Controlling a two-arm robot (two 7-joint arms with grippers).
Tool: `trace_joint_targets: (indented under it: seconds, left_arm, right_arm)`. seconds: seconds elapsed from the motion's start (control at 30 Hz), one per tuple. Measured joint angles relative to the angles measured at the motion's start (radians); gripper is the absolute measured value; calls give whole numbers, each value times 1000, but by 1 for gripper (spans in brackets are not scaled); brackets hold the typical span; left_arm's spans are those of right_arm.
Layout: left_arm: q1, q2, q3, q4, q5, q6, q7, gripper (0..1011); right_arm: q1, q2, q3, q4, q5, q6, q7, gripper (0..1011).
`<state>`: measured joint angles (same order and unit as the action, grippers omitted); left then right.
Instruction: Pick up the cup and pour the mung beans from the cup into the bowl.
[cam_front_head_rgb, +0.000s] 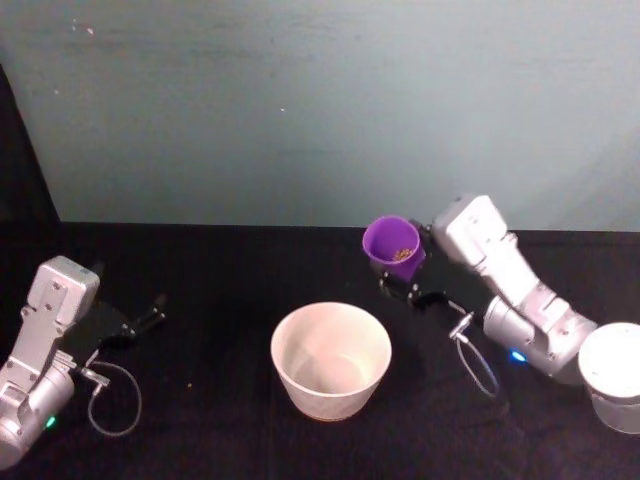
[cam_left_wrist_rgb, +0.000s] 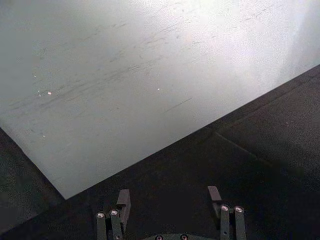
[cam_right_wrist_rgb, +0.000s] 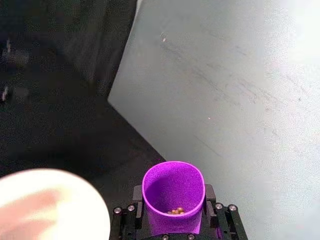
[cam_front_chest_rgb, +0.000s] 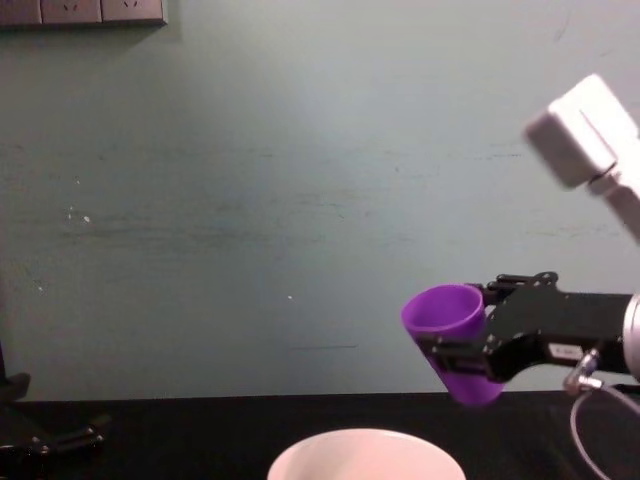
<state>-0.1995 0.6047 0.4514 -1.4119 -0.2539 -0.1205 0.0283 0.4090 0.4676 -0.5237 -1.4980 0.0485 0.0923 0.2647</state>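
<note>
The purple cup (cam_front_head_rgb: 393, 248) hangs in the air, tilted toward the bowl, with my right gripper (cam_front_head_rgb: 408, 285) shut on its body. Small brownish mung beans (cam_right_wrist_rgb: 176, 211) lie in its bottom. From the chest the cup (cam_front_chest_rgb: 450, 337) is seen leaning left, held by the right gripper (cam_front_chest_rgb: 478, 350) above and to the right of the bowl (cam_front_chest_rgb: 364, 456). The pale bowl (cam_front_head_rgb: 331, 359) stands on the black table, in front of and left of the cup, and looks empty. The bowl's rim (cam_right_wrist_rgb: 50, 205) sits beside the cup (cam_right_wrist_rgb: 174, 197). My left gripper (cam_front_head_rgb: 148, 320) rests open at the left, low over the table.
A white round container (cam_front_head_rgb: 614, 375) stands at the right edge near my right arm. A pale green wall (cam_front_head_rgb: 320, 110) rises behind the black table (cam_front_head_rgb: 220, 270). The left gripper's fingers (cam_left_wrist_rgb: 124, 201) are spread over bare dark cloth.
</note>
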Motion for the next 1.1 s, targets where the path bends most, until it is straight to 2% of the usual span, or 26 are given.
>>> trace_joint_targets:
  seconds: [0.07,0.1,0.17,0.2,0.27,0.3,0.5,0.6,0.63,0.67,0.83,1.1]
  left_arm:
    - [0,0,0,0,0,0,0,1000]
    - [0,0,0,0,0,0,0,1000]
    - [0,0,0,0,0,0,0,1000]
    - [0,0,0,0,0,0,0,1000]
    - [0,0,0,0,0,0,0,1000]
    - [0,0,0,0,0,0,0,1000]
    - [0,0,0,0,0,0,0,1000]
    - [0,0,0,0,0,0,0,1000]
    - [0,0,0,0,0,0,0,1000]
    - [0,0,0,0,0,0,0,1000]
    - [0,0,0,0,0,0,0,1000]
    - [0,0,0,0,0,0,0,1000]
  right_arm:
    - [2,6,-19,-9,-45,8,-13,716]
    - [3,13,-37,-19,-89,17,-27,716]
    - [5,20,-53,-28,-132,27,-37,716]
    - [7,26,-68,-38,-171,36,-46,716]
    - [9,32,-84,-48,-210,44,-54,716]
    - [12,38,-98,-57,-246,52,-60,716]
    - [22,58,-143,-87,-364,80,-73,715]
    - [27,73,-181,-110,-457,102,-80,715]
    - [27,73,-181,-110,-457,102,-80,716]
    - [28,79,-194,-120,-492,110,-82,715]
    - [30,99,-233,-154,-599,145,-87,716]
    - [11,121,-251,-193,-683,173,-86,716]
